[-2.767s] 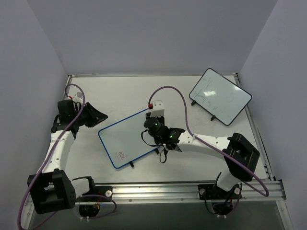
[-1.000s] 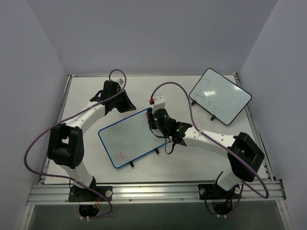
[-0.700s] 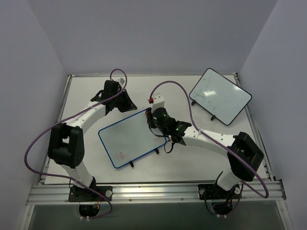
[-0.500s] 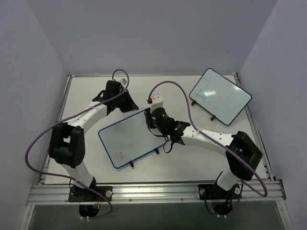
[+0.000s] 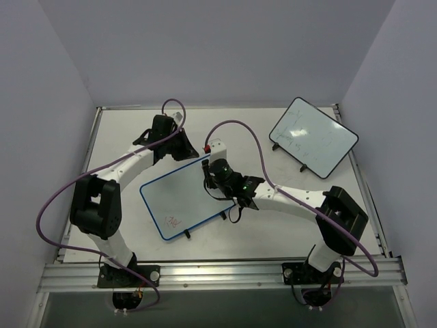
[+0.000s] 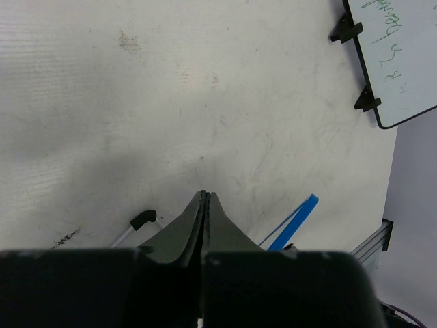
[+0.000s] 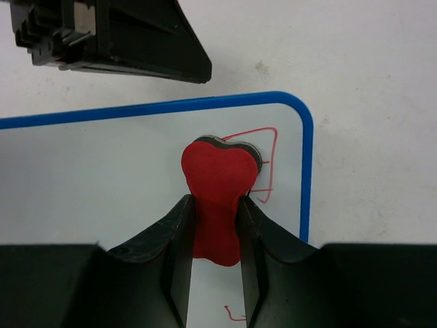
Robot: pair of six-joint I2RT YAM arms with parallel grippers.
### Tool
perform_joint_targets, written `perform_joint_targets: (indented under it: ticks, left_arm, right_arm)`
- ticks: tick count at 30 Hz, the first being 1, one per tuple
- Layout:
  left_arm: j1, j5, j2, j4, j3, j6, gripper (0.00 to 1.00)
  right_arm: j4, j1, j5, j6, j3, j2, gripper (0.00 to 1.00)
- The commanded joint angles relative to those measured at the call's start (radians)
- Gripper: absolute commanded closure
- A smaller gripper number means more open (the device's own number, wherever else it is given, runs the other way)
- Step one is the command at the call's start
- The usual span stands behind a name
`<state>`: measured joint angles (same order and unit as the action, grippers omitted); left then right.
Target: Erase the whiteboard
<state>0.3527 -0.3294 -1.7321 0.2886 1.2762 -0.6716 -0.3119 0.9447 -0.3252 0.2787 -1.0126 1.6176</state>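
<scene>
The whiteboard [image 5: 183, 195], white with a blue rim, lies tilted in the middle of the table. Red scribbles [image 5: 172, 221] mark its near corner. In the right wrist view more red lines [image 7: 265, 160] sit by its rounded far corner. My right gripper [image 7: 215, 199] is shut on a red bone-shaped eraser [image 7: 220, 174] that rests on the whiteboard [image 7: 102, 178] over those lines. From above, the right gripper [image 5: 207, 172] is at the board's far right corner. My left gripper [image 5: 192, 153] is shut and empty, just beyond the board's far edge; in its own view the left gripper [image 6: 205, 195] hovers over bare table.
A second whiteboard [image 5: 313, 137] with a black rim and faint dark marks stands at the back right, also seen as the black-rimmed board [image 6: 399, 61] in the left wrist view. Purple cables loop over both arms. Grey walls close in the table on three sides.
The left arm swung from the table's left side to the board's far edge. Over the last second the right gripper slid the eraser a little left and nearer.
</scene>
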Motion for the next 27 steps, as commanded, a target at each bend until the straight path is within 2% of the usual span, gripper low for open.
perform_joint_targets:
  ticks: [1,16,27]
  left_arm:
    - [0.005,-0.01,-0.003,-0.029,0.043,0.014,0.98]
    - [0.008,-0.01,0.003,-0.028,0.04,0.018,0.98]
    - [0.015,-0.01,0.003,-0.032,0.04,0.02,0.98]
  right_arm:
    - [0.053,-0.024,-0.084,0.017,-0.061,-0.004,1.0]
    - [0.1,-0.069,-0.077,0.027,-0.078,-0.007,1.0]
    - [0.068,0.032,-0.058,0.05,-0.078,0.031,1.0]
